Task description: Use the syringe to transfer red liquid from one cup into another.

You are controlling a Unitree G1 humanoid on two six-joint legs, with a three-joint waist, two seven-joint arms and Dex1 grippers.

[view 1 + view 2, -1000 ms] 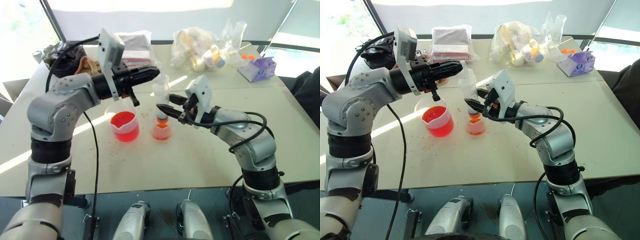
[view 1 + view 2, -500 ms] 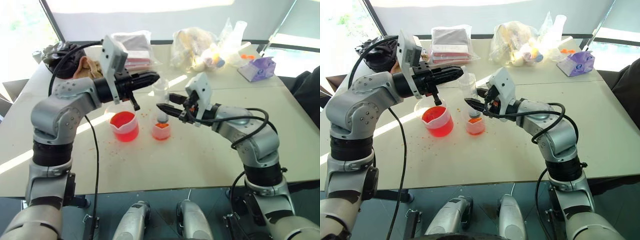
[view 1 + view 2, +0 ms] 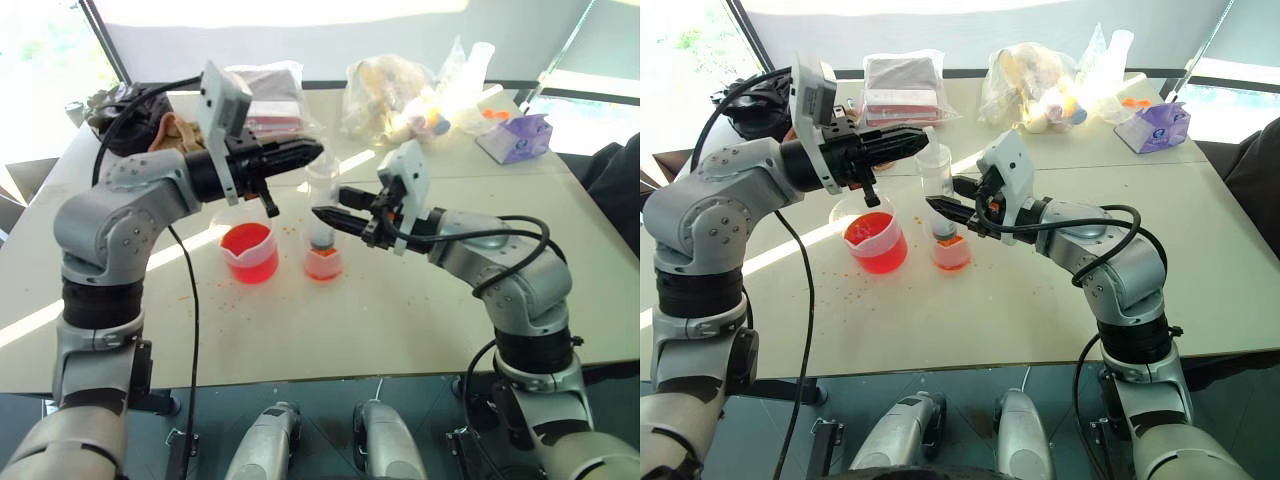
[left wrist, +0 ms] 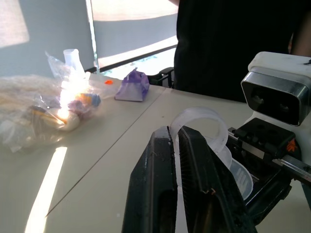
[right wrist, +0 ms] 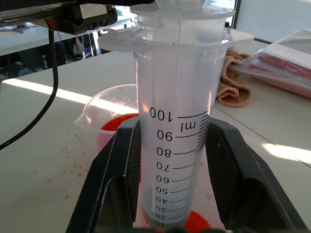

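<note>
The syringe (image 3: 321,200) stands upright with its tip down in the smaller clear cup (image 3: 322,263), which holds a little red liquid (image 5: 195,221) at its base. My right gripper (image 3: 328,206) is shut on the barrel (image 5: 175,145) from the right. The plunger is pushed far in, and its white top (image 4: 200,121) sits just above the barrel's flange. My left gripper (image 3: 312,151) hovers at that top from the left, its fingers (image 4: 163,184) nearly shut with the side of the top between them. The spouted beaker (image 3: 248,252) of red liquid (image 3: 248,243) stands left of the cup.
Red droplets (image 3: 215,290) speckle the table around the cups. At the back lie a wrapped pink packet (image 3: 270,100), clear bags of small items (image 3: 395,95) and a purple box (image 3: 515,138). A black bundle and brown cloth (image 3: 165,125) sit back left. Dark clothing (image 3: 612,185) shows at the right.
My left gripper's fingers have parted a little at the plunger top. The syringe and both cups stay where they were; my right arm has shifted a little to the right.
</note>
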